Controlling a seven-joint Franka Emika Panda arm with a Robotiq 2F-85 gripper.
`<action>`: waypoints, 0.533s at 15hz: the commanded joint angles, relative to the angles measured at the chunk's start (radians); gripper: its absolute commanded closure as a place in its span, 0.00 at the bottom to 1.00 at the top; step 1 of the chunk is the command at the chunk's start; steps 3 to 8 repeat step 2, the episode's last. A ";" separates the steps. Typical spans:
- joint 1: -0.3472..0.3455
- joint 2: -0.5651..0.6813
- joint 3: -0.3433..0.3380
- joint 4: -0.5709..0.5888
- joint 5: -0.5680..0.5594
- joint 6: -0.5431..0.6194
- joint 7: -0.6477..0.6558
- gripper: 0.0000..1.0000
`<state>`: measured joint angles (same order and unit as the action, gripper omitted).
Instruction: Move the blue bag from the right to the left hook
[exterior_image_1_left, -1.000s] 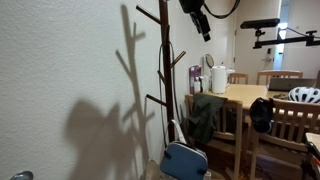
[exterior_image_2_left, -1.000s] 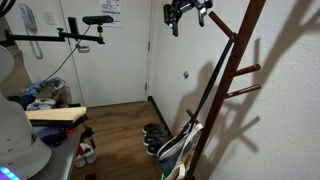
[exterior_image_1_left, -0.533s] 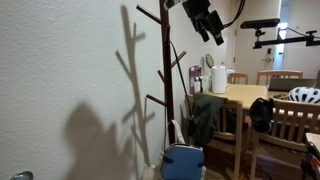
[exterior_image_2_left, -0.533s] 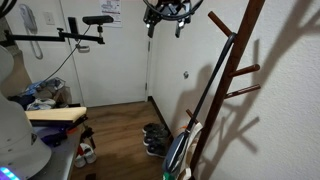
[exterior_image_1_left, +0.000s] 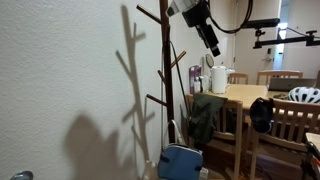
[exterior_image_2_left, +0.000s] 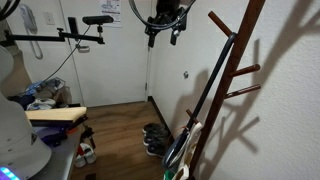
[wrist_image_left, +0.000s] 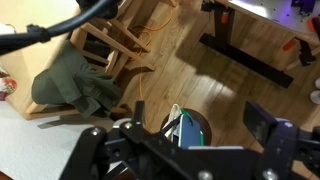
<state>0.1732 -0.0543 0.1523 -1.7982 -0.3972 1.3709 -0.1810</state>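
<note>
The blue bag (exterior_image_1_left: 183, 161) hangs low beside the foot of the wooden coat rack (exterior_image_1_left: 164, 90), near the floor, its long dark straps running up to a hook. It also shows in an exterior view (exterior_image_2_left: 177, 150) and in the wrist view (wrist_image_left: 188, 126), far below the jaws, with a green edge and pale straps beside it. My gripper (exterior_image_1_left: 213, 46) is high up, off to the side of the rack's top, apart from the hooks and straps. It shows in an exterior view (exterior_image_2_left: 163, 36) too. In the wrist view the gripper (wrist_image_left: 182, 148) is open and empty.
A wooden table (exterior_image_1_left: 250, 95) with chairs stands close to the rack, with a white paper towel roll on it and a green jacket (wrist_image_left: 75, 85) over a chair. Shoes (exterior_image_2_left: 153, 138) lie on the floor by the wall. A camera arm (exterior_image_2_left: 85, 25) stands by the door.
My gripper has moved away from the rack's top, a little lower and out toward the room. It stays open and empty. The blue bag still hangs low.
</note>
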 joint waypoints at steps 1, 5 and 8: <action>-0.004 0.002 0.003 0.002 0.000 -0.001 0.004 0.00; -0.004 0.001 0.003 0.002 0.000 -0.001 0.008 0.00; -0.004 0.001 0.003 0.002 0.000 -0.001 0.008 0.00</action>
